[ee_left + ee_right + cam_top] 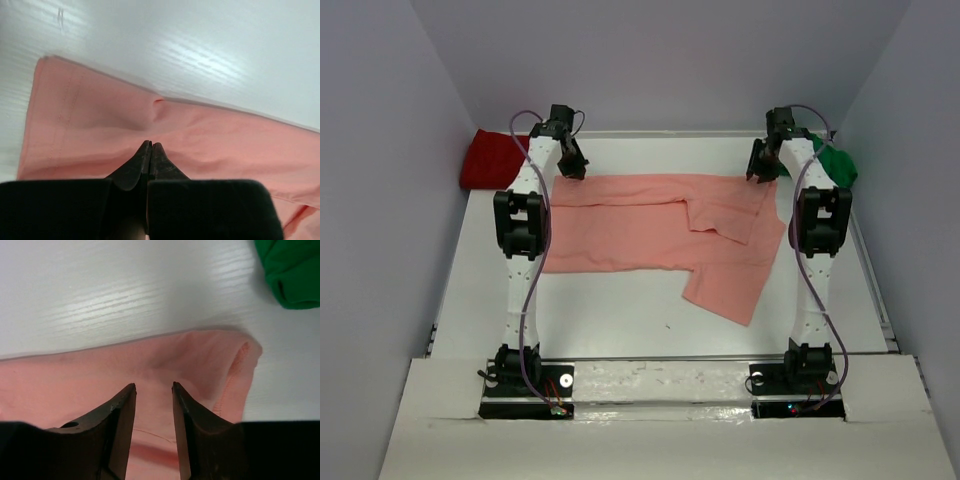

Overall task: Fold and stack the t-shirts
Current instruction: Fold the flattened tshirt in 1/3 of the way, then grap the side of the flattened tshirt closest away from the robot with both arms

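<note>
The salmon-pink t-shirt (pixel 650 235) lies spread across the white table, with one part folded over at its right and a flap hanging toward the near side. My left gripper (pixel 572 165) is at the shirt's far left edge. In the left wrist view its jaws (pixel 151 144) are pressed together over the pink cloth (pixel 225 140), and no cloth shows between them. My right gripper (pixel 760 170) is at the far right edge. Its jaws (pixel 153 386) stand apart just above the pink cloth (pixel 75 385), near a hemmed corner. The dark red t-shirt (pixel 490 160) is at the far left, the green t-shirt (pixel 835 160) at the far right.
The white table (pixel 620 320) is enclosed by pale walls on the left, right and far sides. The green t-shirt (pixel 292 270) lies close beyond the right gripper. Both arm bases stand at the near edge.
</note>
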`<state>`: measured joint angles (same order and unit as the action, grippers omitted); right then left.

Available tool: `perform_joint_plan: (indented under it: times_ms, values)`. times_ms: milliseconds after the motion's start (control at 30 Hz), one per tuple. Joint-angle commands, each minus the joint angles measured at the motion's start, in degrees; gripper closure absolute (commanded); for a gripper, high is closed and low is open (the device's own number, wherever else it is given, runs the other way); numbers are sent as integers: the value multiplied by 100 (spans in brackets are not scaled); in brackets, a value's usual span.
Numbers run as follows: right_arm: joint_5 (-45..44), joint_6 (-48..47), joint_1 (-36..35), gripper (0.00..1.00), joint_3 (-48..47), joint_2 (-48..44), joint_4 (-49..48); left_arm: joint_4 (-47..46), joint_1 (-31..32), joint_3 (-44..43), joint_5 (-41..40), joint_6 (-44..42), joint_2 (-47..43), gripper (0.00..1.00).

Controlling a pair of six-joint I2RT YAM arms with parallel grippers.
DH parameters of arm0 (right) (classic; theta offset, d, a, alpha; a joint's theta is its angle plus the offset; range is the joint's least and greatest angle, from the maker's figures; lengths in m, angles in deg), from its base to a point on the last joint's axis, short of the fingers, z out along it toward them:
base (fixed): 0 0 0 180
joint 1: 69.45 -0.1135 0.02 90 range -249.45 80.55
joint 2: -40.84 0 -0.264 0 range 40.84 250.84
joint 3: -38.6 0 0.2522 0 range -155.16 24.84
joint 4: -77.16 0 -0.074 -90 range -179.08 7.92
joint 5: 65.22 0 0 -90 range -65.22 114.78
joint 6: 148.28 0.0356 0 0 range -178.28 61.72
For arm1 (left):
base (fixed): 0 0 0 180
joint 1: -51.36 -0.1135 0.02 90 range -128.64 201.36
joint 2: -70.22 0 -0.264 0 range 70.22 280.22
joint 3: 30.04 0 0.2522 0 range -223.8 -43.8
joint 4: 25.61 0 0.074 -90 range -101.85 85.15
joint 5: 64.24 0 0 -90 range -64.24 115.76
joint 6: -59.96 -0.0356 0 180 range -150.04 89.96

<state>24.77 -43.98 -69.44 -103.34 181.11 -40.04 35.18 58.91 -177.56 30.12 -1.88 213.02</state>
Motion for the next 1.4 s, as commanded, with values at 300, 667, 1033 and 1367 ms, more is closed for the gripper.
perform_joint_plan:
  times_ms: [300, 667, 1033, 1367]
  values:
    - [650, 485, 60, 55, 1350, -2482, 308, 51, -227, 1134, -121, 75, -2414, 80]
    - [1137, 1320, -482, 59, 6363, -6902, -545, -1090, -702, 5816, 382, -100, -4576, 82]
    - [1249, 2129, -792, 44, 8149, -9269, 387, -1098, -1053, 6993, 267, -285, -5156, 51]
    - [1003, 2542, -845, 38, 8801, -10195, 783, -1371, -1493, 8084, 513, -74, -5702, 51]
